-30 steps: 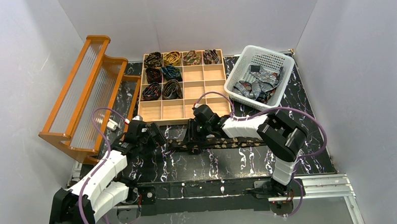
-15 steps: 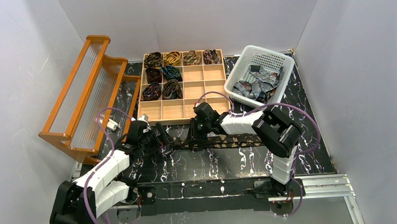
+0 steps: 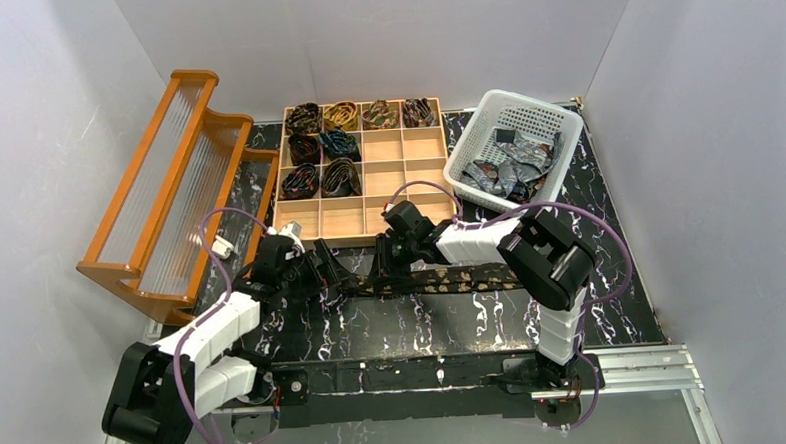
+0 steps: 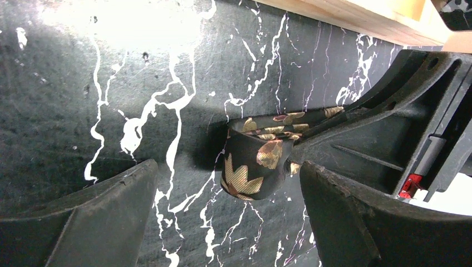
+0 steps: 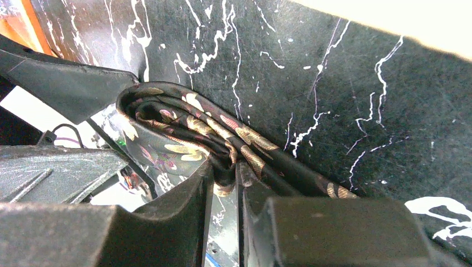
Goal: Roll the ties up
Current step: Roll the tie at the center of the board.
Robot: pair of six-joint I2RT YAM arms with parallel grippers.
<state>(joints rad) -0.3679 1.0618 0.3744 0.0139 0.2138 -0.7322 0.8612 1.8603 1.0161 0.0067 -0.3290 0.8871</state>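
Observation:
A dark tie with gold leaf pattern (image 3: 452, 279) lies stretched along the black marble table (image 3: 424, 326), its left end folded into a loop (image 4: 257, 161). My right gripper (image 3: 389, 272) is shut on that folded end (image 5: 222, 150). My left gripper (image 3: 333, 277) is open, its fingers (image 4: 94, 214) either side of the loop, a little short of it. Several rolled ties (image 3: 321, 145) sit in the wooden compartment tray (image 3: 397, 177).
A white basket (image 3: 539, 110) with grey-silver ties (image 3: 512, 167) stands at the back right. An orange wooden rack (image 3: 167, 182) stands at the left. The tray's near edge (image 4: 356, 16) is just beyond the grippers.
My left gripper has moved right toward the tie's folded end. The right gripper has lowered slightly and closed further on the tie.

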